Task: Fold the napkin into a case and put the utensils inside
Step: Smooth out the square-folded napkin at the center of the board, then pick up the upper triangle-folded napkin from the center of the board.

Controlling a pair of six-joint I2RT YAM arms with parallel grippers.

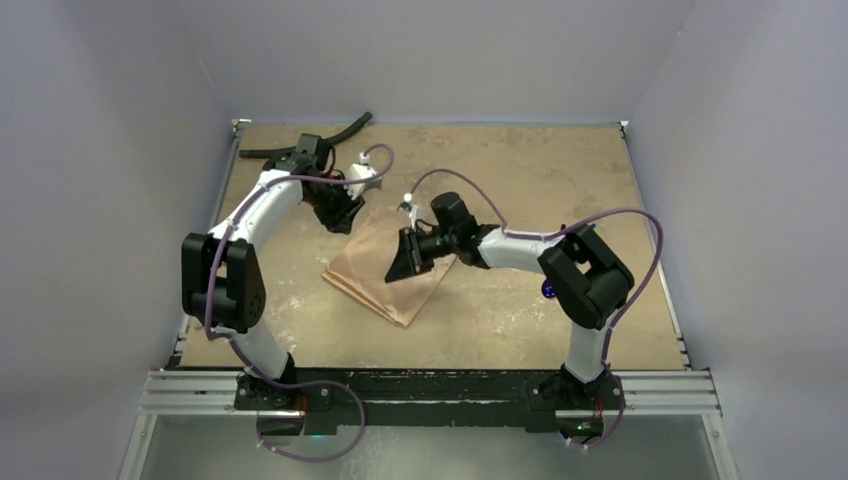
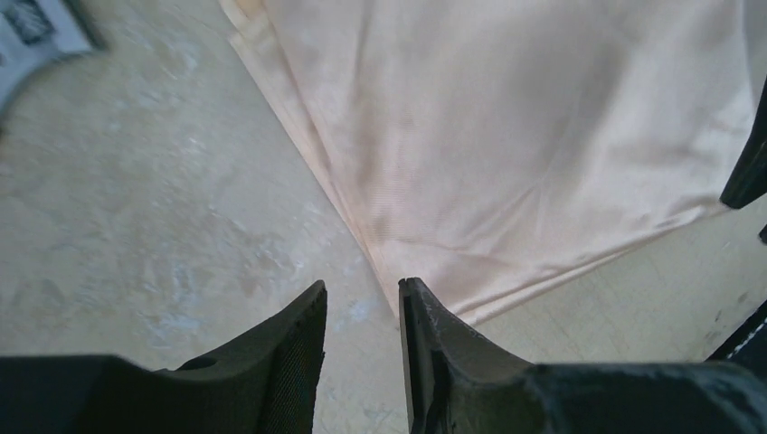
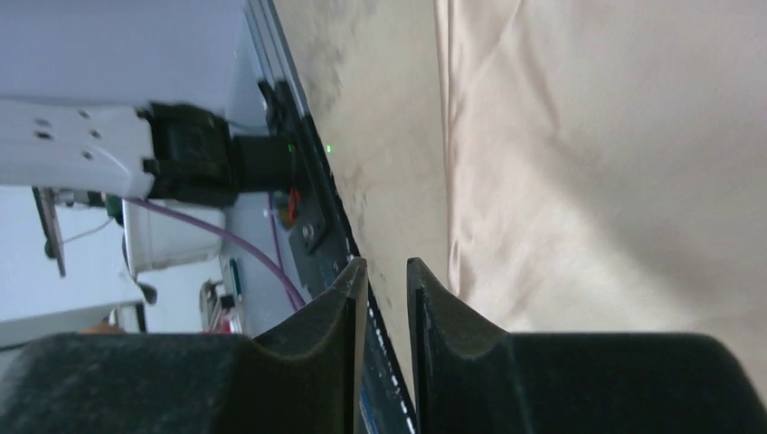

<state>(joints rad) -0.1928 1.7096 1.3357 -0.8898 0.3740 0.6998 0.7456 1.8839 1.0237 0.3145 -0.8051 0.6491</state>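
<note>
Writing: in your left wrist view a grey-white object [image 2: 36, 32] at the far left corner of the frame carried dark marks, too blurred to read.

Left gripper [image 2: 362, 287]: you had the fingers parted by a narrow gap with only bare table [image 1: 560, 180] showing between them. Nothing was pinched. One fingertip [image 2: 409, 291] sat right at the folded edge of the napkin [image 2: 506, 145], where the layers run to a corner. Whether it touched the cloth could not be told.

Right gripper [image 3: 387, 264]: the jaws were also slightly apart and held nothing. The napkin's edge ran just beside one finger [image 3: 425, 289]. Contact was not clear here either.

From the top camera, the napkin [image 1: 375, 275] lay flat on the table as a folded, slanted shape near the middle, left of centre. The left gripper [image 1: 340, 215] was at its far left corner and the right gripper [image 1: 400, 258] hung over its middle.

A small shiny blue-purple piece [image 1: 548, 290] showed beside the right arm's elbow, well right of the napkin. It was too small to tell fork from spoon.

A curved black hose [image 1: 345, 127] lay at the far left edge of the table.
</note>
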